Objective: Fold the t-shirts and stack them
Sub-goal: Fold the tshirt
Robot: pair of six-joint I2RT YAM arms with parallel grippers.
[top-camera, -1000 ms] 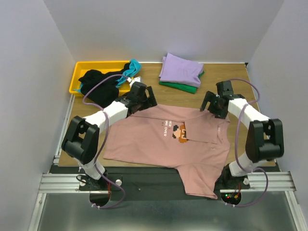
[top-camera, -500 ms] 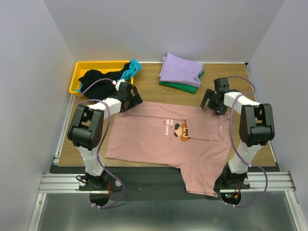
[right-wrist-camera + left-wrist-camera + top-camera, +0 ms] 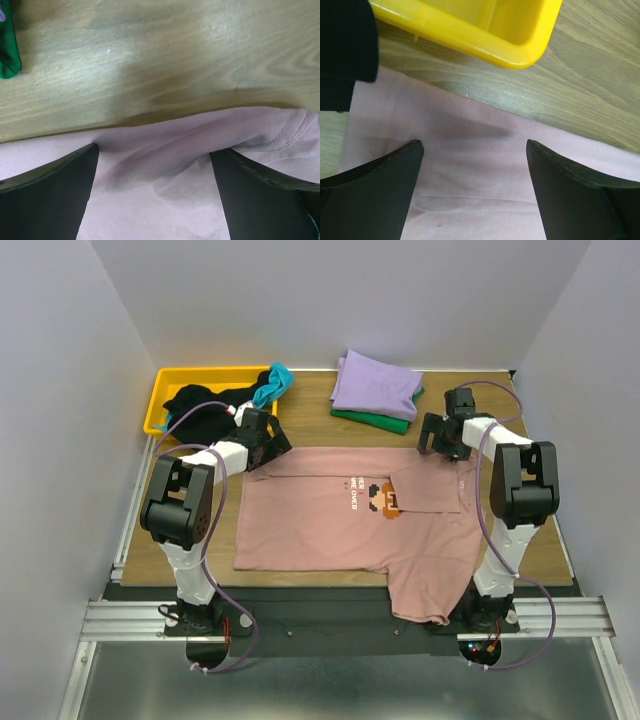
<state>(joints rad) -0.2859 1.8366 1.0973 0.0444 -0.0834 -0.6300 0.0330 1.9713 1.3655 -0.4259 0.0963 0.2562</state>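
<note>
Pink t-shirt laid flat, far edge to be gripped

From above, the pink t-shirt [image 3: 330,530] is seen flat on the worktop [image 3: 310,390], with the left tool [image 3: 262,436] and right tool [image 3: 441,436] at its far edge. In the left wrist view, jaws are spread over cloth beside the yellow bin [image 3: 485,35]. In the right wrist view, jaws are likewise spread; both should be lowered evenly so one layer is pinched.
</note>
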